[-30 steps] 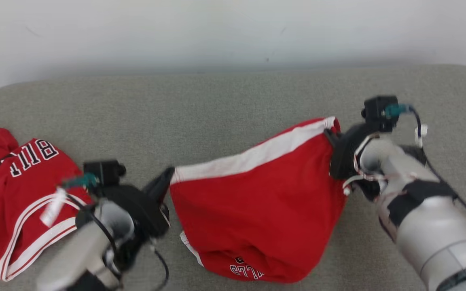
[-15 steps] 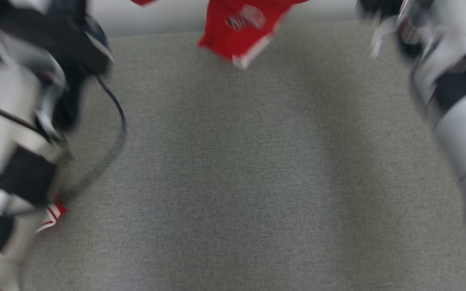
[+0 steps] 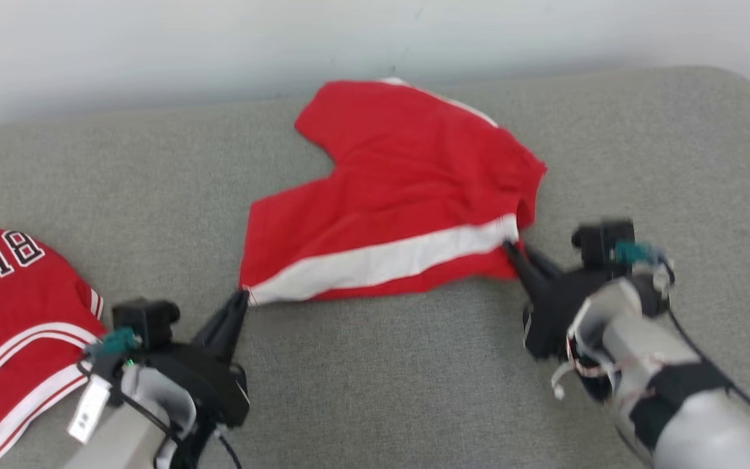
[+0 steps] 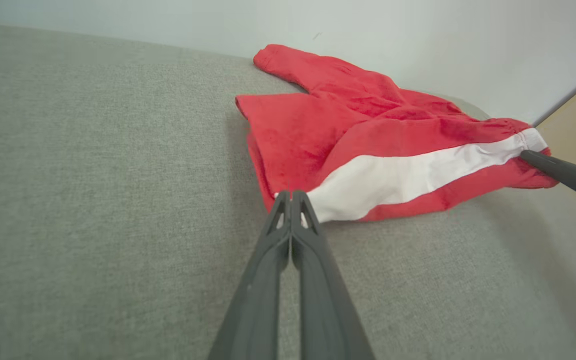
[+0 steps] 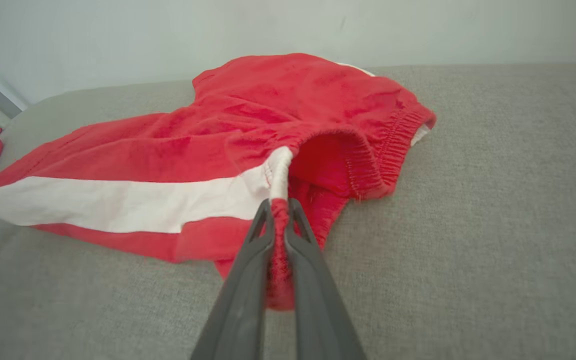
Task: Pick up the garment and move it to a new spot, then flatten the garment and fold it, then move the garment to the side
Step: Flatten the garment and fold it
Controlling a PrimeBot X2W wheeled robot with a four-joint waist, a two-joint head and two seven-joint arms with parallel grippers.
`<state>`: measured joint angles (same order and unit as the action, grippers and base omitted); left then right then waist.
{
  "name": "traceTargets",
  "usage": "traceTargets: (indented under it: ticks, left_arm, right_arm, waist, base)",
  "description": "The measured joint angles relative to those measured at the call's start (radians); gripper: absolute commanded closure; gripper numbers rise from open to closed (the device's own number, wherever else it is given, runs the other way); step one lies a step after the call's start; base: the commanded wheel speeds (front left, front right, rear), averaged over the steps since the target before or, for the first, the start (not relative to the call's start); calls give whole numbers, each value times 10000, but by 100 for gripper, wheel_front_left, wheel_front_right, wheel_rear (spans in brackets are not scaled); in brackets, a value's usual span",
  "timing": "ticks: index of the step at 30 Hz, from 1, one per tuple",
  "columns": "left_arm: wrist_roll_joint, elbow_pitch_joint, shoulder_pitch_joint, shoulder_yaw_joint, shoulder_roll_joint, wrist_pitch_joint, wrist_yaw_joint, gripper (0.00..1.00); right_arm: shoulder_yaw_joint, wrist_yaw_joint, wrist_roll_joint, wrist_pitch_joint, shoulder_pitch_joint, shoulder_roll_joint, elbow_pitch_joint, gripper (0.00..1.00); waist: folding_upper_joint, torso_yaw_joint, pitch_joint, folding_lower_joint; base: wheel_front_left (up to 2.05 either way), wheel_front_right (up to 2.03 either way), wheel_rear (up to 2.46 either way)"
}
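Note:
The garment (image 3: 401, 195) is a pair of red shorts with a white side stripe. It lies spread on the grey cushion (image 3: 375, 378), its legs pointing to the left. My left gripper (image 3: 243, 296) is shut on the hem corner at the stripe's left end; the left wrist view shows that gripper (image 4: 292, 196) pinching the garment (image 4: 368, 140) there. My right gripper (image 3: 510, 247) is shut on the waistband at the stripe's right end. In the right wrist view, red cloth of the garment (image 5: 218, 130) bunches between that gripper's (image 5: 279, 202) fingers.
A second red jersey piece (image 3: 10, 306) with white trim and black letters lies at the cushion's left, beside my left forearm. A pale wall (image 3: 219, 45) runs close behind the cushion's back edge. Open cushion stretches in front of the shorts.
One second ago the shorts hung bunched between both grippers. They were swung up high, and now lie spread out farther back. The head camera also moved.

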<state>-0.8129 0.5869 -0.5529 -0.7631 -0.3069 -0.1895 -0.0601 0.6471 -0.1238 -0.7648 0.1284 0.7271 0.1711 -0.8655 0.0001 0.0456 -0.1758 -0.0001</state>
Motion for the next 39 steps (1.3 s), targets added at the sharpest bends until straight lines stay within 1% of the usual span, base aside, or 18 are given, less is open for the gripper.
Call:
traceTargets:
  ticks: [4,11,14,16,20,22,24,25,26,27,28,33,36,39]
  left_arm:
    - [217,-12,502,-378,-21,12,84,100]
    - [42,-173,1665,-313,-84,-59,357,100]
    - [-92,-211,2063,-282,-157,-127,514,100]
    - [-134,-215,2189,-268,-157,-148,523,100]
    - [-155,-309,2219,-293,31,-157,604,100]
    - [-157,-320,2218,-322,150,-192,617,100]
    - [-157,-314,2217,-326,274,-194,721,100]
    - [-150,-309,2217,-330,297,-194,786,100]
    - [-148,-293,2217,-330,295,-194,828,94]
    - [-146,-286,2216,-324,299,-215,897,17]
    - [-142,-286,2216,-316,305,-226,963,0]
    - [-115,-435,2208,-180,385,-328,1139,0]
    - [-79,-715,2206,29,255,-403,1244,0]
    - [13,-928,2212,35,201,-414,1352,0]
  right_arm:
    - [393,0,-326,146,-1020,311,397,100]
    - [926,-10,-759,213,-2258,1093,1024,100]
    - [1014,-10,-1026,198,-2615,1256,1298,100]
    - [1091,-10,-1139,111,-2724,1352,1342,100]
    - [1200,-10,-1200,31,-2815,1553,1429,100]
    - [1254,-10,-1344,19,-2954,1569,1480,100]
    - [1267,-10,-1430,-50,-3038,1570,1519,100]
    - [1273,-10,-1432,-52,-3062,1572,1536,64]
    - [1275,-10,-1442,-50,-3066,1574,1557,17]
    - [1262,-10,-1505,-50,-3066,1582,1584,0]
    - [1248,-10,-1572,-48,-3066,1590,1611,0]
    - [1127,-10,-1787,52,-3065,1739,1925,0]
    - [1051,-10,-1854,205,-3063,1793,2217,0]
    - [989,-10,-1848,303,-3091,1898,2293,0]
  waist:
    - [-1,23,360,0]
    - [-2,-18,932,-1]
    - [-2,-30,1095,-2]
    - [-2,-16,1150,-1]
    - [-2,36,1234,-1]
    - [-2,50,1232,0]
    - [-2,54,1223,1]
    - [-2,53,1220,0]
    - [-2,52,1219,1]
    - [-2,51,1218,1]
    - [-2,49,1220,0]
    - [-2,8,1295,1]
    - [-1,-18,1363,1]
    - [-1,-49,1408,1]
  base:
    - [0,0,0]
    - [0,0,0]
    - [0,0,0]
    - [0,0,0]
    - [0,0,0]
    - [0,0,0]
    - [0,0,0]
    - [0,0,0]
    - [0,0,0]
    - [0,0,0]
    - [0,0,0]
    - [0,0,0]
    - [0,0,0]
    - [0,0,0]
